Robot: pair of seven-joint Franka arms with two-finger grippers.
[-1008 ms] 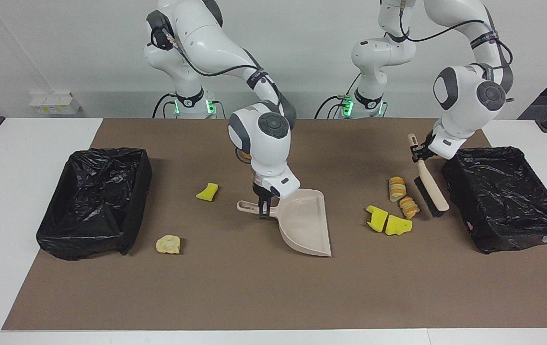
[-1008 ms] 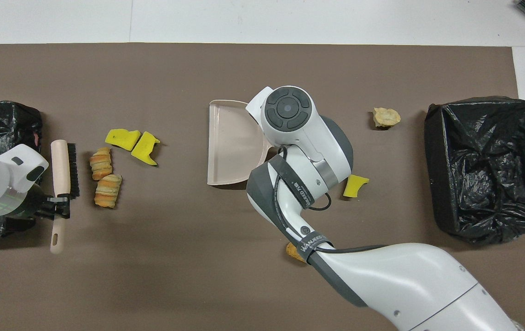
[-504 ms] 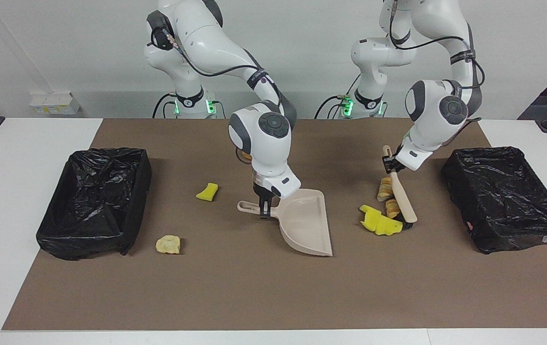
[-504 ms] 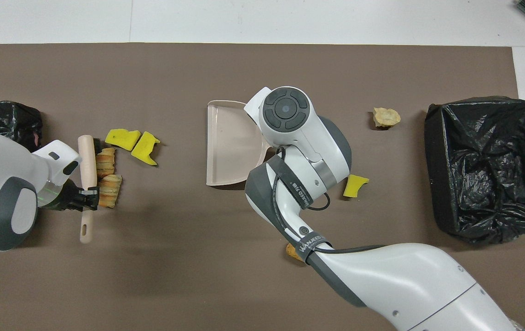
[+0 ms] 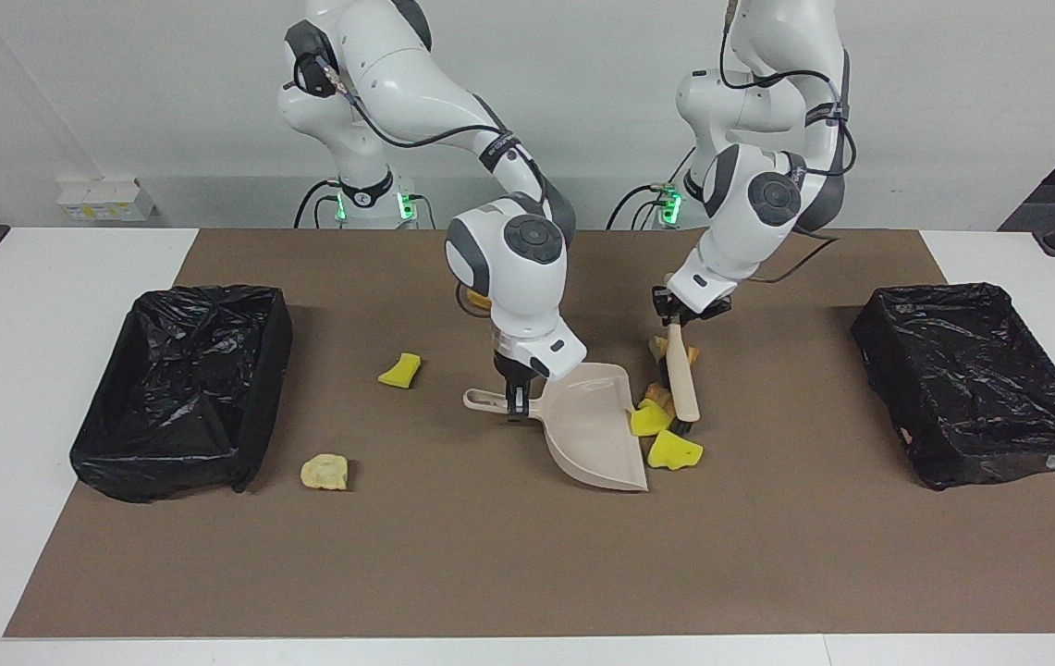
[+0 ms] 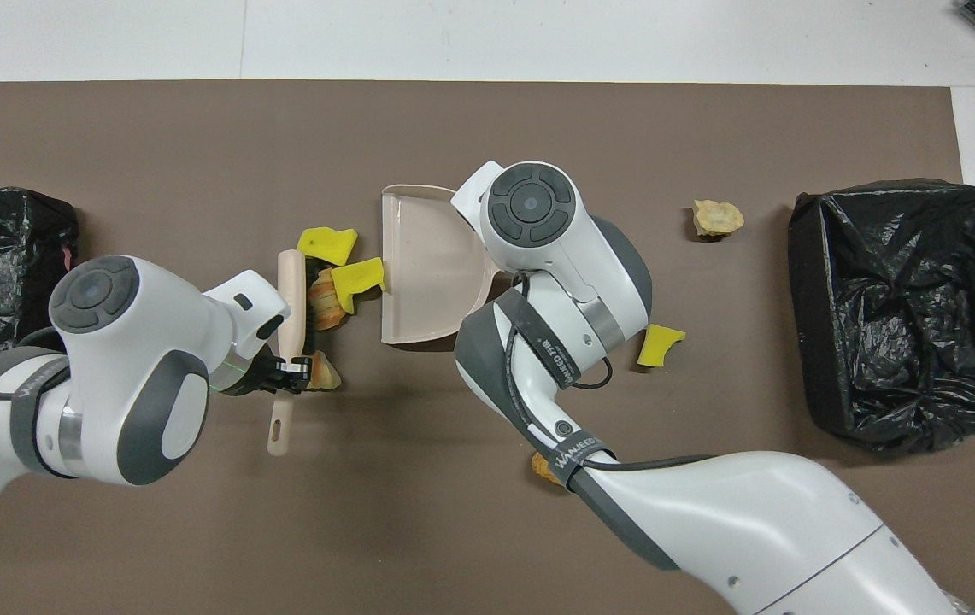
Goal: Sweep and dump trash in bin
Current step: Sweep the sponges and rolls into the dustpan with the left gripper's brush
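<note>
Brown mat on a white table, white wall. Left gripper grips the brush; right gripper clamps the dustpan.

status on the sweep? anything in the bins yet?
Done: nothing visibly binned. In hand: left claw grips the brush, crowding four trash pieces against the mouth of the dustpan, held by right claw; none inside. Left: three strays, including a yellow wedge and a tan lump, then dumping.
</note>
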